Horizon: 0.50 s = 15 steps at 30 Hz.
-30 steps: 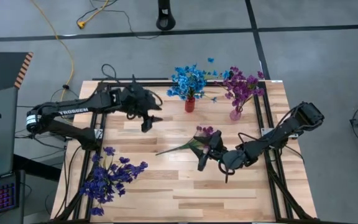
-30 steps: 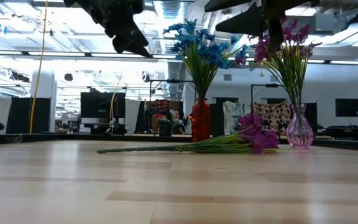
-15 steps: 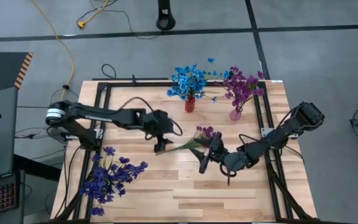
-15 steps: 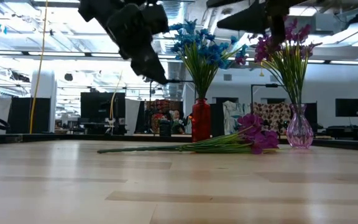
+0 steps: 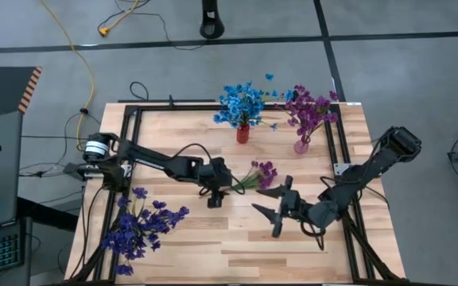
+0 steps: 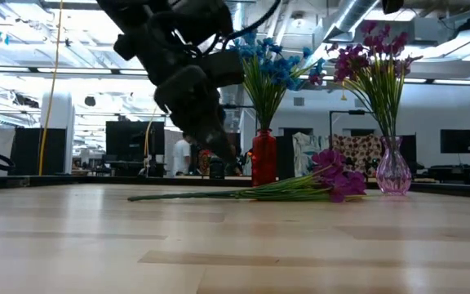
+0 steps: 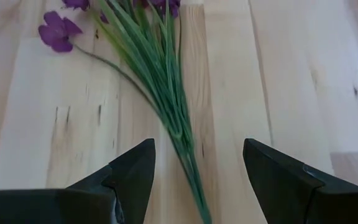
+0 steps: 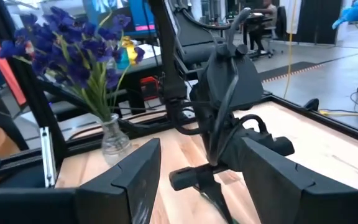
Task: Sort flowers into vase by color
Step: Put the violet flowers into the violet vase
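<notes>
**Observer:** Where is your left gripper?

**Robot:** My left gripper [image 5: 214, 193] is low over the middle of the table [image 5: 213, 246], above the stem end of the loose magenta bunch [image 5: 254, 173]. Fingers partly open, nothing between them. Through the left wrist camera the green stems [image 7: 166, 106] run down the gap between my two fingers [image 7: 132, 171], touching neither.

**Observer:** And that bunch?

**Robot:** Flat on the wood. Blossoms point toward the vases, stems fan toward my left gripper. In the low view it lies in front of the red vase [image 6: 263, 157], and my left arm comes down over its stems.

**Observer:** Right gripper?

**Robot:** The right gripper [image 5: 272, 206] is near the table's centre, just beside the bunch on its nearer side and apart from it. Fingers parted, empty. Its wrist camera looks across at my left gripper [image 8: 219, 124].

**Observer:** The other flowers?

**Robot:** Blue flowers [image 5: 240, 103] stand in the red vase [image 5: 243, 133] at the far edge. Magenta flowers [image 5: 310, 110] stand in the pink glass vase [image 5: 301, 145] just beside it, toward my right. Dark violet flowers [image 5: 140, 226] stand in a clear vase [image 8: 114, 142] at the near left corner, well apart from the rest.

**Observer:** Anything behind the table?

**Robot:** A person [image 6: 184, 155] stands far back in the room, small in the low view.
</notes>
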Motion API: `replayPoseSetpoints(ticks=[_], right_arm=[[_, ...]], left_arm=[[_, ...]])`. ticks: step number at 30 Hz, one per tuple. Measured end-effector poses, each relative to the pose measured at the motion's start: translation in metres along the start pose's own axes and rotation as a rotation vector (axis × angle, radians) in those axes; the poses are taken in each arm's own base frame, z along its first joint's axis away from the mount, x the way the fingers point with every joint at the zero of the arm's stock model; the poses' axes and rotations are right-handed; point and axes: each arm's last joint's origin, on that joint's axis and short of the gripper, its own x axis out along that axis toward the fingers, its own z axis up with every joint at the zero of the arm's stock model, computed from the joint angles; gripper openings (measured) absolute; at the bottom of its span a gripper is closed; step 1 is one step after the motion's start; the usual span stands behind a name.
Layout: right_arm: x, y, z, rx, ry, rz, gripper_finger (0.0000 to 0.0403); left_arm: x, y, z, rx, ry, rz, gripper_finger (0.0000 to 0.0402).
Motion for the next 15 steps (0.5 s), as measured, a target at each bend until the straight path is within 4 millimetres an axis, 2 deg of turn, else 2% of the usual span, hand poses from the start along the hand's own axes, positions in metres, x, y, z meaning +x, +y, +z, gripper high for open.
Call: replayPoseSetpoints(ticks=[15], right_arm=[[-0.006, 0.004, -0.002, 0.000, 0.009, 0.023, 0.0244]], left_arm=[[0.043, -0.001, -0.012, -0.042, -0.012, 0.051, 0.0233]])
